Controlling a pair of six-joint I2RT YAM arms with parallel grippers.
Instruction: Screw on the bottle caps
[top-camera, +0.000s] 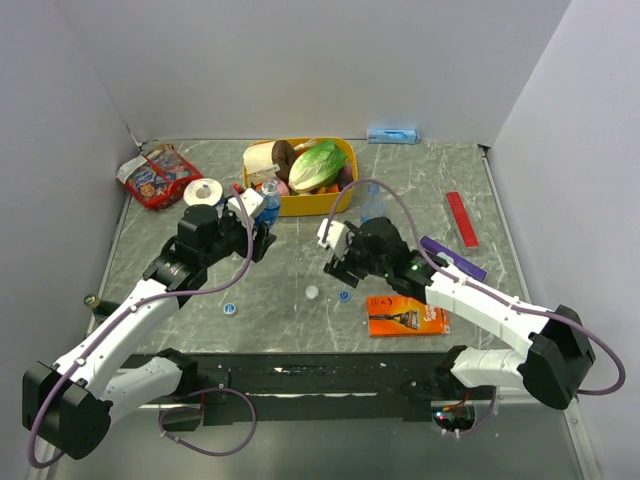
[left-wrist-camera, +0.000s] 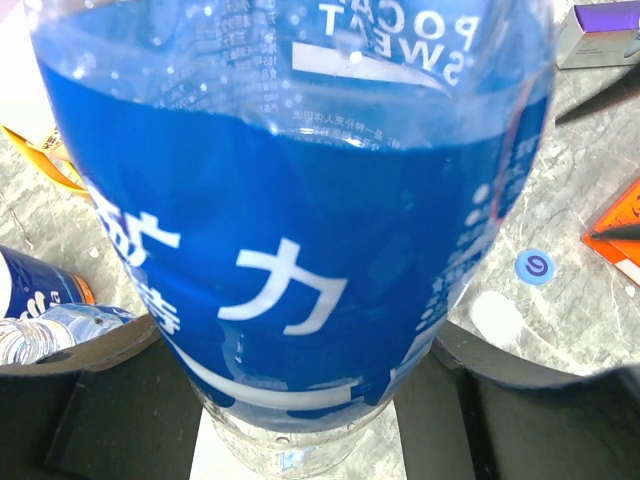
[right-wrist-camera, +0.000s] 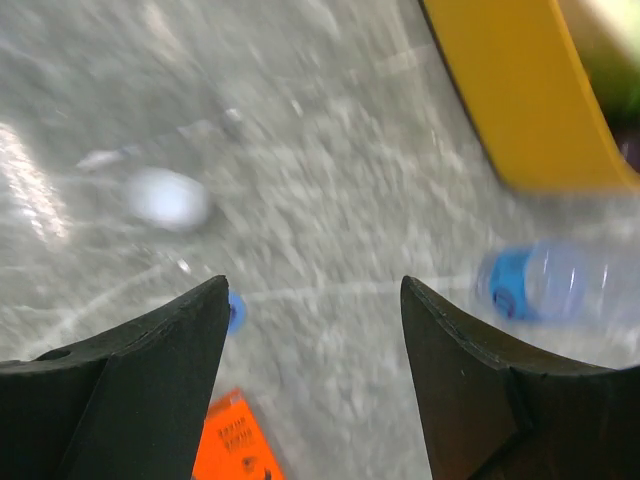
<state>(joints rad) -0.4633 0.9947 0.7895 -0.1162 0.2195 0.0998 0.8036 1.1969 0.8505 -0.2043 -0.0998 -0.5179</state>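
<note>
Two blue caps lie loose on the near part of the table, a left cap and a right cap. A pale round spot between them may be a third; I cannot tell. My left gripper is clamped around a bottle beside the yellow bin. My right gripper hangs near the right cap with its fingers apart and empty, and a second bottle sits just beyond it. My worry is that arm knocking the second bottle, or a tiny cap skating off across the smooth grey marbled tabletop when pinched. Plain white walls close three sides.
</note>
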